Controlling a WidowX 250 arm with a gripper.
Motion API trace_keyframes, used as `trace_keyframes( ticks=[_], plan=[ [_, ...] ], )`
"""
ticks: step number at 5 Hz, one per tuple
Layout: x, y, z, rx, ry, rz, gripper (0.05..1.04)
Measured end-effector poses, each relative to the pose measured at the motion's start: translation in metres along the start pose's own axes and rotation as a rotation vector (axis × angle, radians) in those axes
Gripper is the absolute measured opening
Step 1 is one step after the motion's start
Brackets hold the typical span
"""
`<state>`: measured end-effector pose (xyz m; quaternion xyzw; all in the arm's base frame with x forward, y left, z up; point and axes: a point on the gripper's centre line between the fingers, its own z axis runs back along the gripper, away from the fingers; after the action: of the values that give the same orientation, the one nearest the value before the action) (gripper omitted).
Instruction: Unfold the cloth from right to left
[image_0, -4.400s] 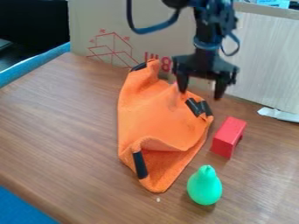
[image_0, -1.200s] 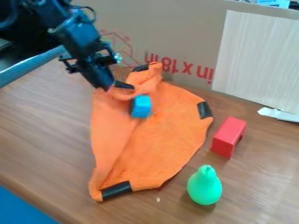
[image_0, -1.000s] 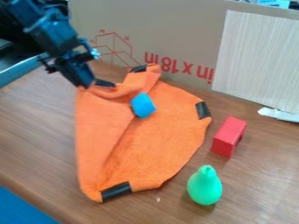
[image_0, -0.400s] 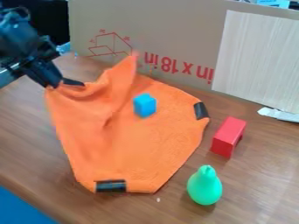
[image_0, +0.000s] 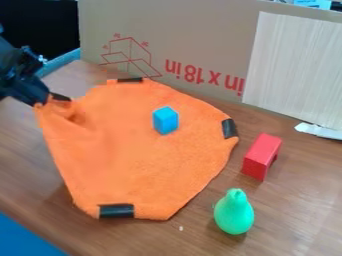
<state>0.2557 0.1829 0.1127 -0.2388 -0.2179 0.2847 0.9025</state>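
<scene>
At the left edge, above the table, my gripper (image_0: 44, 101) is shut on the left corner of the orange cloth (image_0: 140, 155), holding it raised. The cloth lies mostly spread across the middle of the table, rumpled near the held corner. Black strips mark its corners at the back, right and front, and one is by the gripper. On the cloth, right of its middle, rests a blue block (image_0: 165, 120).
To the cloth's right stand a red block (image_0: 261, 156) and a green pear-shaped toy (image_0: 234, 212) on the wooden table (image_0: 294, 205). A cardboard box (image_0: 174, 30) walls off the back, with a pale panel (image_0: 294, 70) at right.
My gripper has moved left and a little down from above the cloth's back part, drawing the corner along. The cloth has opened out leftward, uncovering the blue block. Its back corner has dropped flat.
</scene>
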Motion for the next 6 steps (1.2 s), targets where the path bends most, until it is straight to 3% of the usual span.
trace_keyframes(
  ticks=[1,2,4,5,6],
  plan=[
    [0.001,0.013,0.002,0.065,-0.012,0.068,0.050],
    [0.003,0.022,0.006,0.116,-0.007,0.055,0.050],
    [0.007,0.048,0.011,0.191,-0.052,0.082,0.073],
    [0.005,0.061,0.014,0.274,-0.044,0.109,0.217],
    [-0.004,0.069,0.017,0.331,0.000,0.167,0.489]
  ],
)
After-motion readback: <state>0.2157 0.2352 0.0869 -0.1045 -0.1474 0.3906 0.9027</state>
